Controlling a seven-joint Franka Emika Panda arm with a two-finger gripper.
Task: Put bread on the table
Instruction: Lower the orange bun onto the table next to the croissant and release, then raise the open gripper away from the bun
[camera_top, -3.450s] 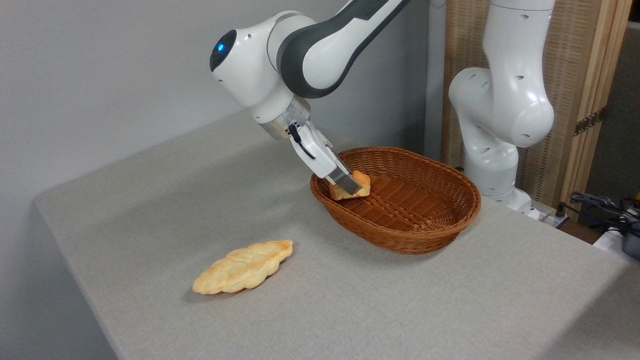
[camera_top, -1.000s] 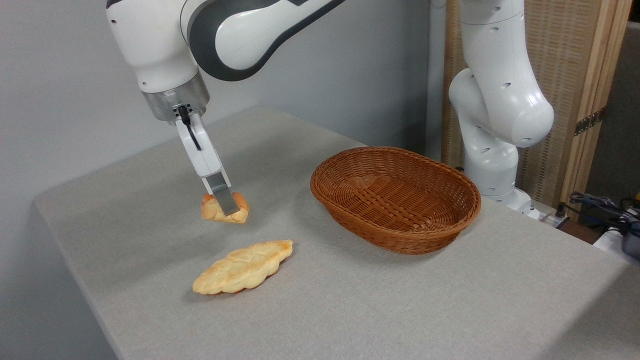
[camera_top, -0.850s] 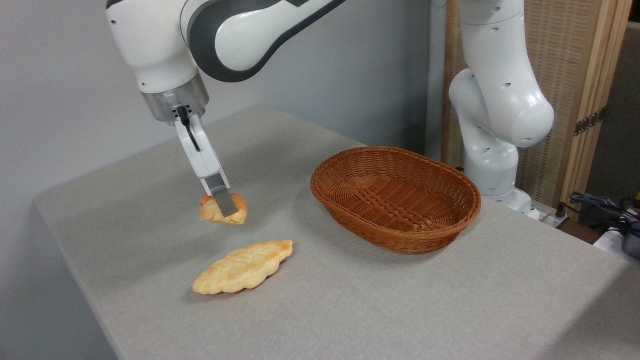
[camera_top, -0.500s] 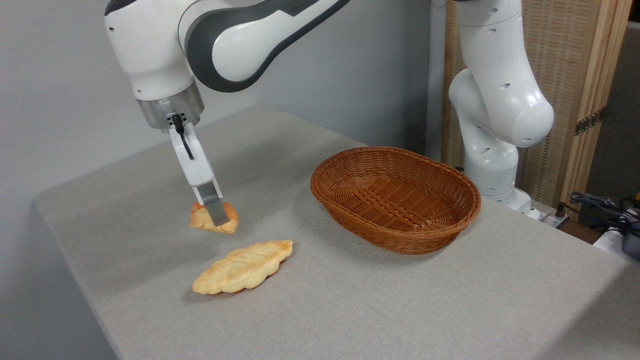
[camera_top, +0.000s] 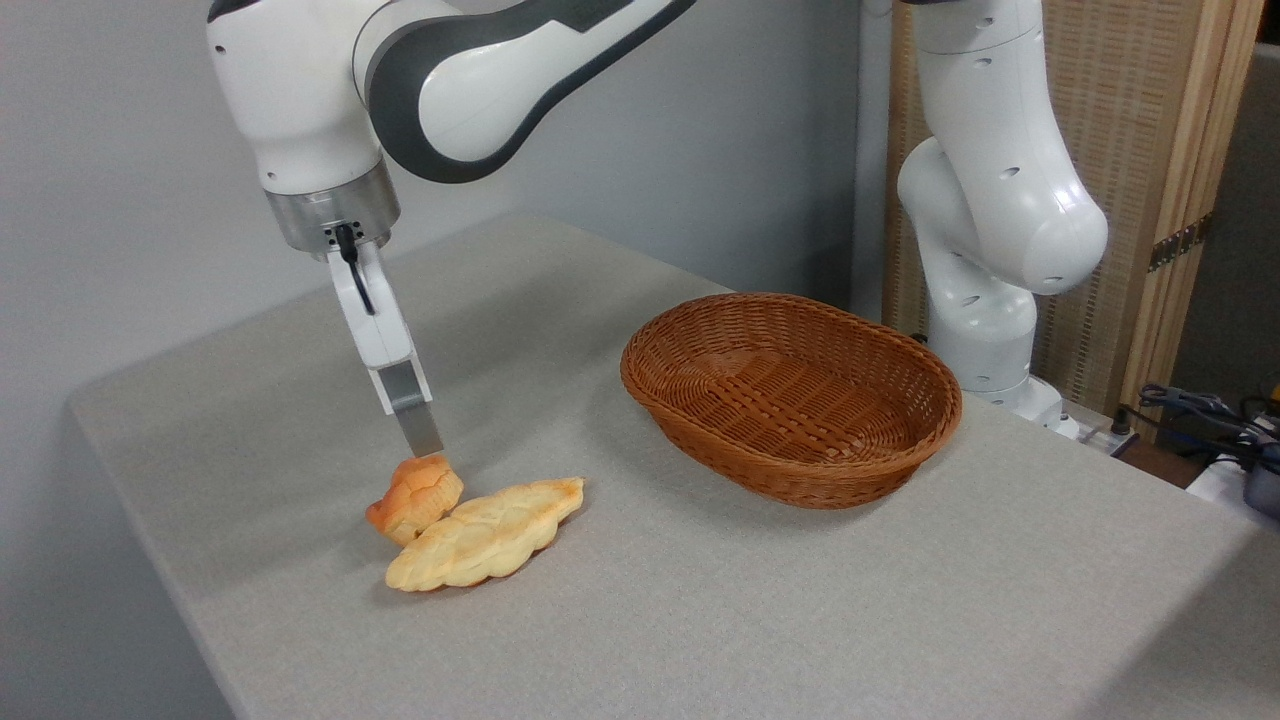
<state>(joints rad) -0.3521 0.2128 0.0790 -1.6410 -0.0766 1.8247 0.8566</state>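
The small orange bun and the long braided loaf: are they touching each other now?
Touching. In the camera view, the bun lies on the table with its lower right edge pressed against the braided loaf; no grey cloth shows between them.

Bread (camera_top: 414, 495): no longer in the basket (camera_top: 905, 440) as 3.5 s ago, nor clamped in the gripper (camera_top: 425, 440) as 0.5 s ago; now lies on the table (camera_top: 800, 610), tilted against the braided loaf (camera_top: 490, 532). Gripper: released, fingertip just above the bread.
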